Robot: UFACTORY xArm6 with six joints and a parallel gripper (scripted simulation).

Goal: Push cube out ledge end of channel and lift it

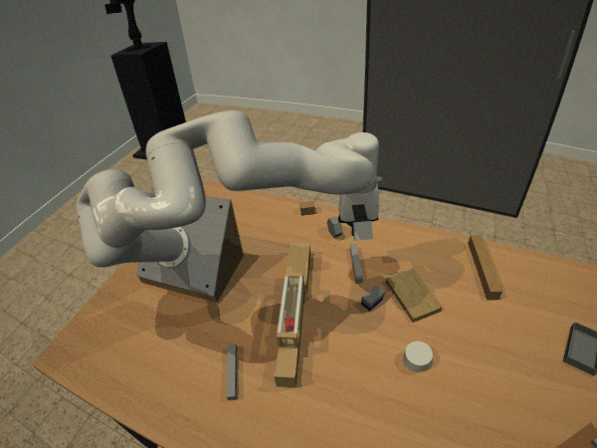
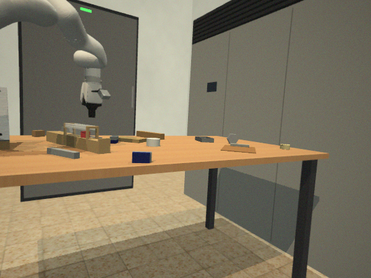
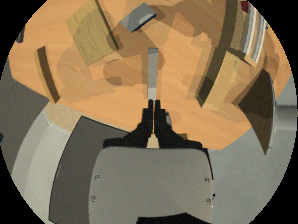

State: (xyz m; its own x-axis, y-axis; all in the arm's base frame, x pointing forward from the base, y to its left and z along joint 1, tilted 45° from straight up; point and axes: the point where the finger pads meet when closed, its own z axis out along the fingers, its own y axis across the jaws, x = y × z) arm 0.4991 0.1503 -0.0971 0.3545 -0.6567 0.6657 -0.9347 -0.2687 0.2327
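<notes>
A white disc (image 1: 418, 355) lies on the table (image 1: 149, 398), well apart from a flat board (image 1: 413, 294) and a long wood bar (image 1: 485, 266). A blue block (image 1: 373, 297) sits just beside the board. A dark tray (image 1: 582, 347) lies near the table's edge. One small brown block (image 1: 307, 208), perhaps wood, rests alone.

A wooden table (image 2: 253, 159) on dark legs stands on a tan tiled floor (image 2: 123, 241). Grey cabinet panels (image 2: 263, 77) line one wall; behind, seemingly a dark door (image 1: 468, 95).
</notes>
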